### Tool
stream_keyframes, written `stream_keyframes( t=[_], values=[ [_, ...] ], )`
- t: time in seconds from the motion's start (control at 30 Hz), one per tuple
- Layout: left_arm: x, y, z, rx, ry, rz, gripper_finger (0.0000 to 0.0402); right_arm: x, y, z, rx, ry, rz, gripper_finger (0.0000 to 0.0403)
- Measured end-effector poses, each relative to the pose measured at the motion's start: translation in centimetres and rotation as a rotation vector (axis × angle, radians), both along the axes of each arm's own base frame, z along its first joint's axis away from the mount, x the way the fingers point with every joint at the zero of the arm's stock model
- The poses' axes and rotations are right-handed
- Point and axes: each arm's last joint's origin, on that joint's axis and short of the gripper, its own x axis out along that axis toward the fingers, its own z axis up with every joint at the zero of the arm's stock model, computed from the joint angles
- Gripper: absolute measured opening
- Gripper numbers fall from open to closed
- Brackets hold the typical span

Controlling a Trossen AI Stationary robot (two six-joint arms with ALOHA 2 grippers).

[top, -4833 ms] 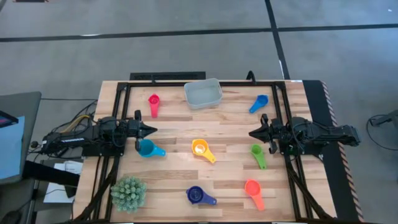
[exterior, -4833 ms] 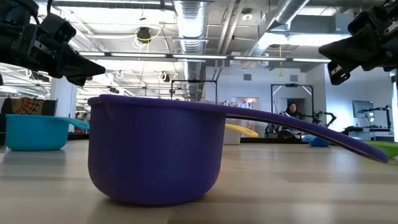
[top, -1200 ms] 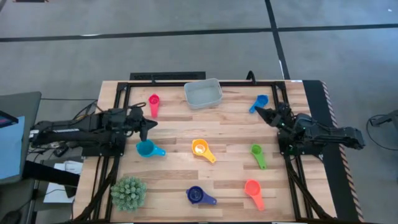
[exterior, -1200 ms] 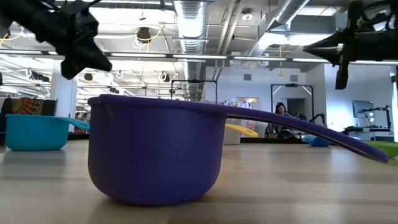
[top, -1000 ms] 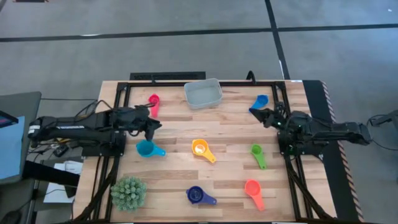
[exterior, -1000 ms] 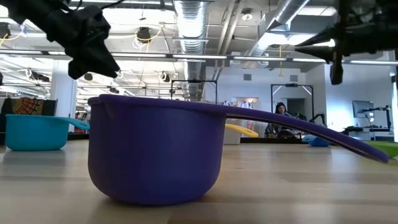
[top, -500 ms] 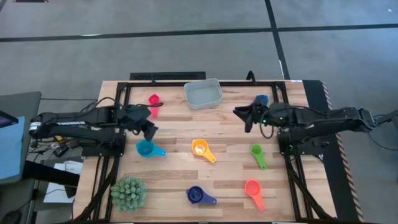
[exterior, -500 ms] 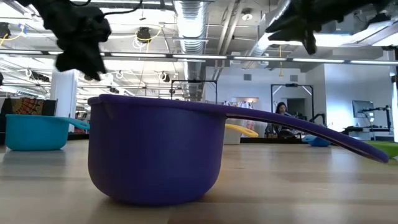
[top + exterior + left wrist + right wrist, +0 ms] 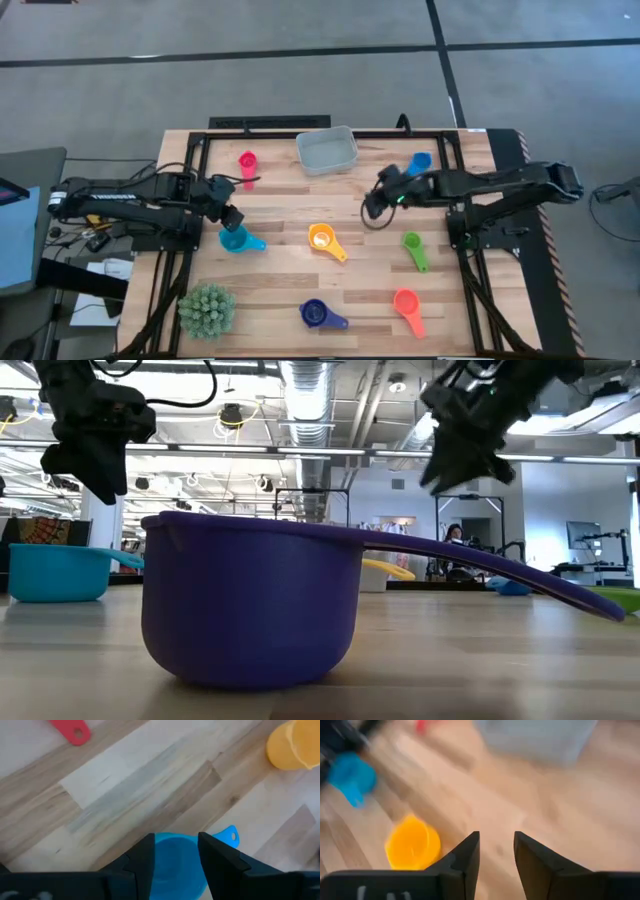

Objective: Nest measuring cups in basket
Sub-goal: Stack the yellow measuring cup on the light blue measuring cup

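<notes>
Seven measuring cups lie apart on the wooden table: red [image 9: 247, 163], light blue [image 9: 238, 239], yellow [image 9: 325, 240], green [image 9: 414, 248], blue [image 9: 417, 164], dark blue [image 9: 320, 315] and orange [image 9: 407, 305]. The basket [image 9: 327, 150] stands at the far edge. My left gripper [image 9: 231, 216] hangs open, tipped down over the light blue cup [image 9: 175, 862], clear of it. My right gripper [image 9: 368, 207] is open above the table's middle, to the right of and beyond the yellow cup [image 9: 413, 843], touching nothing.
A spiky green ball-shaped plant [image 9: 207, 308] sits at the near left corner. A black frame [image 9: 300, 129] runs round the table's far edge and sides. In the low view the dark blue cup [image 9: 250, 600] fills the foreground. Bare wood lies between the cups.
My right gripper has swung from the right edge, near the blue cup, toward the table's middle and the yellow cup, tipping downward as it went. My left gripper has tipped from pointing toward the table's middle to pointing down over the light blue cup. No cup has moved.
</notes>
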Motion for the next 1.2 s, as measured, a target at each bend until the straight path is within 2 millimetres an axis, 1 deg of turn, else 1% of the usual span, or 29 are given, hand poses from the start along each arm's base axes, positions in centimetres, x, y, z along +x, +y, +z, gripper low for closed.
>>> stream_keyframes(
  t=[0.1,0.23,0.4,0.53,0.63,0.7,0.93,1.03,1.1,1.17,1.2],
  values=[
    [0.0,0.0,0.0,0.004,-0.004,-0.002,0.0137,1.6,0.8,-1.5,0.079,0.042,0.035,0.0138],
    [0.0,-0.1,0.0,-0.009,-0.005,-0.012,0.0137,4.3,1.5,-2.7,0.115,0.087,0.080,0.0145],
    [0.0,-0.2,0.0,-0.037,-0.005,-0.038,0.0137,7.3,2.0,-3.0,0.114,0.109,0.109,0.0176],
    [-0.2,-0.3,0.2,-0.066,-0.019,-0.056,0.0137,8.9,2.0,-3.2,0.120,0.115,0.111,0.0208],
    [-0.4,-0.5,0.3,-0.071,-0.034,-0.071,0.0137,9.3,2.1,-3.0,0.128,0.136,0.110,0.0224],
    [-0.6,-0.7,0.4,-0.066,-0.043,-0.082,0.0137,9.6,2.1,-2.9,0.128,0.125,0.105,0.0228],
    [-0.7,-1.3,0.5,-0.011,-0.046,-0.118,0.0137,9.5,1.5,-3.0,0.143,0.127,0.055,0.0222],
    [-0.8,-1.5,0.6,0.013,-0.044,-0.155,0.0137,10.3,1.2,-3.7,0.156,0.099,0.031,0.0224],
    [-0.7,-1.7,0.5,0.020,-0.041,-0.176,0.0137,10.3,1.1,-3.9,0.171,0.096,0.010,0.0227],
    [-0.8,-1.8,0.5,0.033,-0.037,-0.189,0.0137,10.9,1.3,-4.0,0.195,0.054,-0.014,0.0229],
    [-0.8,-1.8,0.5,0.042,-0.034,-0.194,0.0137,10.9,1.4,-4.3,0.205,0.060,-0.020,0.0230]
  ],
)
